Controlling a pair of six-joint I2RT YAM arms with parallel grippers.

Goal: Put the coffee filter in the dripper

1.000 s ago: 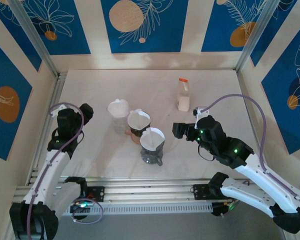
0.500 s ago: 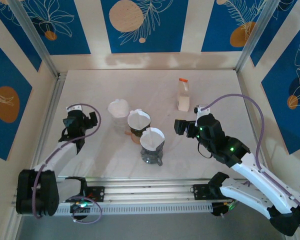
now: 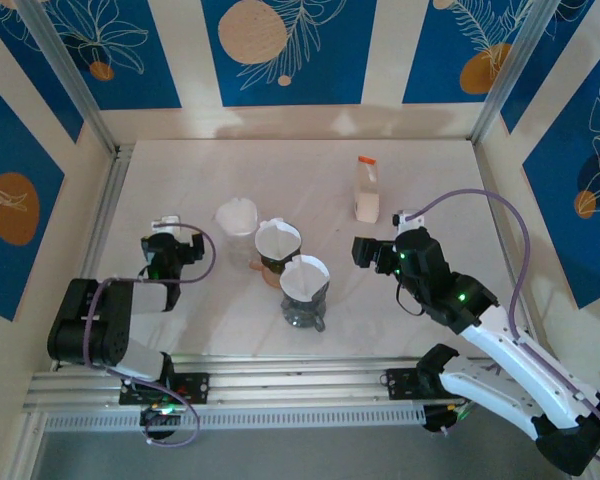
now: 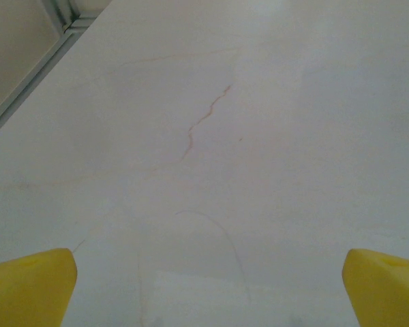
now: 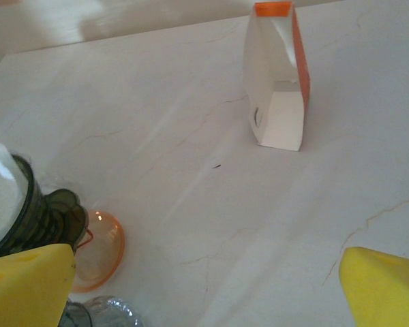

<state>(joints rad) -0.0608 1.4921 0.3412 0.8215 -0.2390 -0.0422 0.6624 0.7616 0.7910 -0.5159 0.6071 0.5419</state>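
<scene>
Left gripper (image 4: 208,293) stands wide, its blunt yellow fingertips (image 4: 31,286) at the two lower corners of its wrist view, with nothing between them but the table (image 4: 273,102), a smooth, matt, pale stone-look surface crossed by a thin reddish-brown vein. Right gripper (image 5: 204,293) is likewise spread wide and holds nothing, its yellow pads (image 5: 385,289) apart at the bottom corners of its own view; from overhead it hangs right of the drippers, well clear of them.

Three cone-shaped vessels cluster at the middle of the table. Nearest the arms is a dark dripper (image 3: 306,305) with see-through walls, and a white paper coffee filter (image 3: 305,275) sits inside it, its thin rim standing above the mouth. Just behind it, touching or nearly so, a dark green dripper (image 3: 272,268) also holds a white paper cone (image 3: 278,238). Farther left and back is a white cone (image 3: 237,216); whether that is paper or plastic I cannot tell.

In the right wrist view a dark ribbed wall (image 5: 37,218) with white inside rises at the left edge, beside a round, translucent orange foot (image 5: 99,248) lying flat on the table. A small white carton (image 5: 279,88) with an orange top stands upright, well apart from the cluster, its front cut open, showing the hollow inside
</scene>
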